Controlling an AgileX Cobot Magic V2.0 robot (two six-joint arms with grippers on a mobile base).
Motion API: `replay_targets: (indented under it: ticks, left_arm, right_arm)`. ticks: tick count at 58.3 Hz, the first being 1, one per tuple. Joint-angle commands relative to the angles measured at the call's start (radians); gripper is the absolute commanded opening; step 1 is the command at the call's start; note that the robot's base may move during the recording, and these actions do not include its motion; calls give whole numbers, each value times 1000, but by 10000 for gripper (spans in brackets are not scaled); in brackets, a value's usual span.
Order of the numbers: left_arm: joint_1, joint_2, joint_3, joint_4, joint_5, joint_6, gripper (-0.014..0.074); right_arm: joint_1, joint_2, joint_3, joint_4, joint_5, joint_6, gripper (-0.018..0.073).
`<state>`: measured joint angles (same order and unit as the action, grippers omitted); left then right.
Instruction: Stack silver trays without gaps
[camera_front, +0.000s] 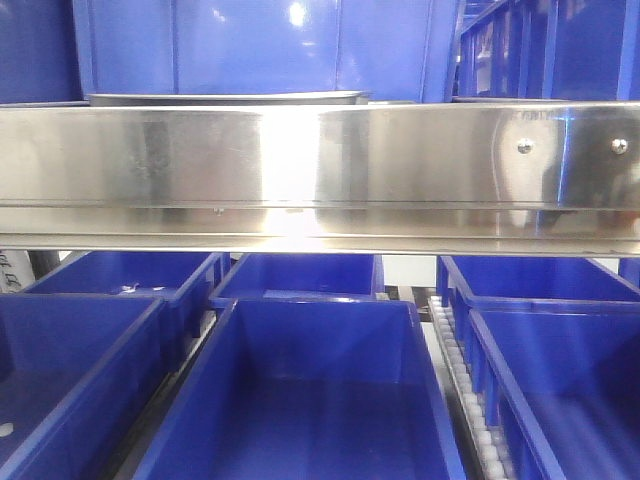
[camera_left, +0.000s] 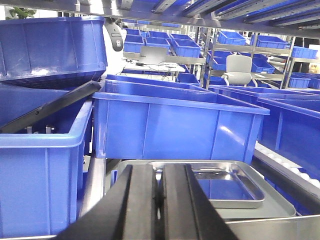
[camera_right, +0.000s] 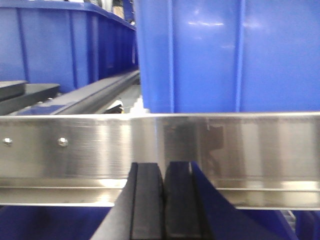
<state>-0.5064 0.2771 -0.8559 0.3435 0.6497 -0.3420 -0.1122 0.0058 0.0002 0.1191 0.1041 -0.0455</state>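
left gripper (camera_left: 159, 200): black fingers pressed together, only a thin seam between them, nothing pinched; low in the left wrist view, just short of the trays

just beyond the fingertips: small silver tray (camera_left: 227, 184) lying flat inside a larger silver tray (camera_left: 280, 206), small one nested toward the far side, bottom mirroring blue; gap between the two rims cannot be judged from here

behind the trays: blue bin (camera_left: 175, 125), upright, wide; to the left a nearer blue bin (camera_left: 45, 175) with a dark flat panel (camera_left: 50, 107) leaning tilted across its top; a further blue bin (camera_left: 52, 47) tilted above it; in the background shelving with more bins, a laptop (camera_left: 152, 54) on a table, a pale chair (camera_left: 239, 67)

right gripper (camera_right: 163, 205): black fingers shut against each other, empty; pointing at the steel rail (camera_right: 225, 150), which spans the whole view with two screw heads at left; tall blue bin (camera_right: 225, 55) standing behind the rail

front view: same steel rail (camera_front: 320, 165) across the middle, edge of a tray (camera_front: 225, 98) just showing above it at left-centre, open blue bins (camera_front: 300, 390) below; no gripper visible in this view
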Motion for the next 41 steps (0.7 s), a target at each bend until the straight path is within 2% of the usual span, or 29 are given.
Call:
replay_targets:
  ticks: [1,41]
  left_arm:
    - [3,-3,-2,3,-17,-7,-7]
    - [3,-3,-2,3,-17,-7,-7]
  right_arm:
    - [8,-6,0,-10,-13,-11,-79]
    - [8,-6,0,-10,-7,-11,-79]
